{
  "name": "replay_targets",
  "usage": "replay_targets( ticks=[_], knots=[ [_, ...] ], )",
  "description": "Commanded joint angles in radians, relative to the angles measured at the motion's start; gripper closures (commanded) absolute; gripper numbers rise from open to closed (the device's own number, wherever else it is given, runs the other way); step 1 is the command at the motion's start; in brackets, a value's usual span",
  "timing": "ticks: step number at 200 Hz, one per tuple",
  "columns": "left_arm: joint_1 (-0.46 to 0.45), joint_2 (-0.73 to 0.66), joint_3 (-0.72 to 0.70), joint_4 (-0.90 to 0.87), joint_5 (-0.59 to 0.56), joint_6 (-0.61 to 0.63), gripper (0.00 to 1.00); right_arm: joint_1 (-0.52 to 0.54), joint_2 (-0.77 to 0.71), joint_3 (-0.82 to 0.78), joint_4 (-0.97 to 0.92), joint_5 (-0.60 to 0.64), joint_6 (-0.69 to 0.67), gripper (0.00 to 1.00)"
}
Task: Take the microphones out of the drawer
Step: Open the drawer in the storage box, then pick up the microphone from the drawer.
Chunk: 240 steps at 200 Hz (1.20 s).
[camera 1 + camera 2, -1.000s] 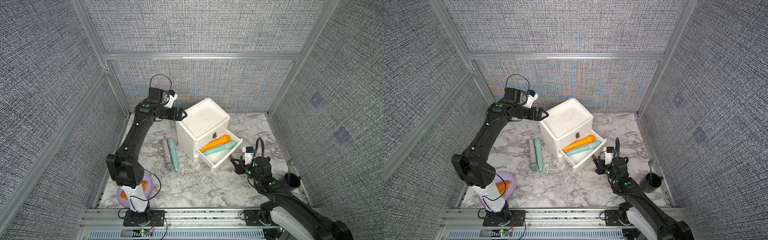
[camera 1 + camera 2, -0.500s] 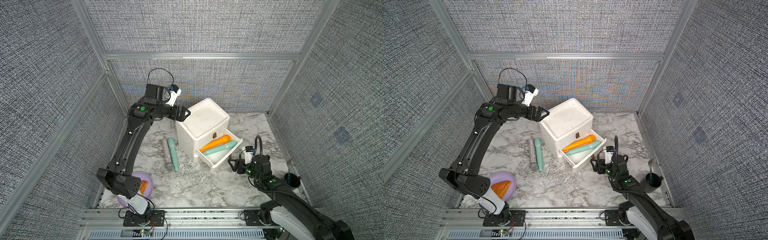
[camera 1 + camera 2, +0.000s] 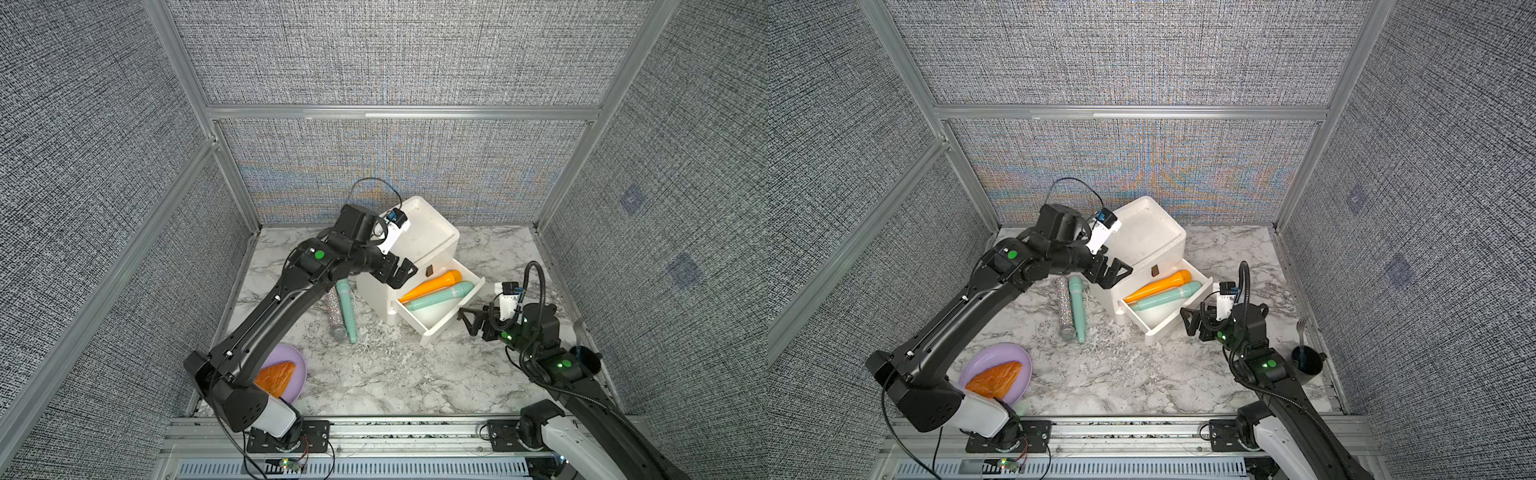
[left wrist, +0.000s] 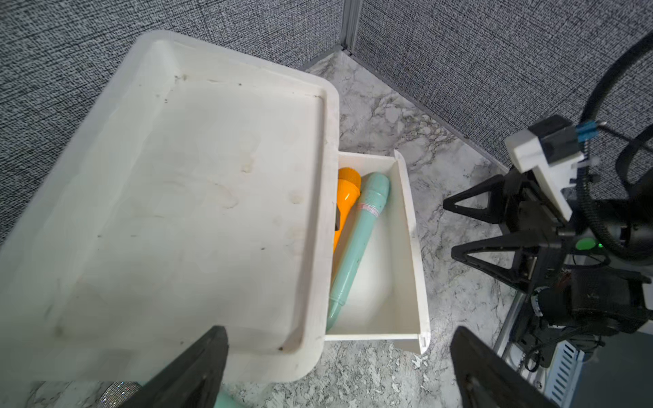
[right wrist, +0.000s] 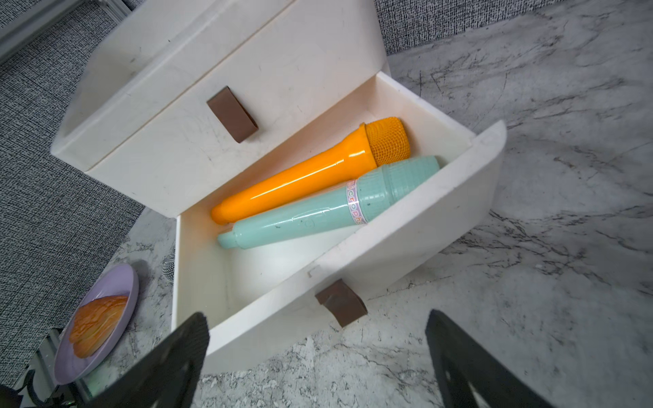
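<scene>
A white two-drawer chest (image 3: 424,237) stands at the back of the marble bench (image 3: 395,374). Its lower drawer (image 5: 388,240) is open. Inside lie an orange microphone (image 5: 311,173) and a teal microphone (image 5: 318,212), side by side and touching, heads toward the same end. The orange one is nearer the chest body and the teal one nearer the drawer front. The upper drawer is closed, with a brown tab handle (image 5: 231,114).

The right end effector (image 3: 469,320) sits low, just in front of the drawer front. Its jaws are spread wide and hold nothing. The drawer's brown handle (image 5: 341,302) lies ahead of the gap between them.

The left end effector (image 3: 401,276) hangs over the chest's front corner, jaws also wide and empty.

Beside the chest, a loose teal microphone (image 3: 347,307) and a glitter-silver microphone (image 3: 334,311) lie parallel on the bench. A purple plate (image 3: 301,365) with a pastry (image 3: 276,376) is partly under the left arm. A dark cup (image 3: 1308,361) holding a fork (image 3: 1302,328) stands near the right arm.
</scene>
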Motion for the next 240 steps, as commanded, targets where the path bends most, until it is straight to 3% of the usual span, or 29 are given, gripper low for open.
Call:
replay_targets(
  ticks=[1, 38, 89, 153, 210, 240],
  knots=[
    [-0.077, -0.014, -0.058, 0.126, -0.121, -0.014, 0.0, -0.001, -0.028, 0.037, -0.077, 0.033, -0.016, 0.02],
    [-0.21, 0.004, -0.123, 0.202, -0.216, -0.016, 0.0, -0.02, -0.018, 0.074, -0.118, 0.051, -0.049, 0.02],
    [-0.329, 0.143, -0.119, 0.25, -0.323, -0.038, 0.0, -0.096, -0.025, 0.084, -0.136, 0.017, -0.061, 0.02],
    [-0.333, 0.36, 0.02, 0.144, -0.445, -0.101, 0.31, -0.136, -0.095, 0.102, -0.174, 0.008, -0.059, 0.02],
    [-0.331, 0.454, 0.109, 0.061, -0.465, -0.059, 0.34, -0.142, -0.097, 0.103, -0.174, 0.014, -0.061, 0.02],
    [-0.305, 0.475, 0.125, 0.022, -0.37, -0.026, 0.35, -0.155, -0.091, 0.104, -0.176, 0.013, -0.062, 0.02]
  ],
)
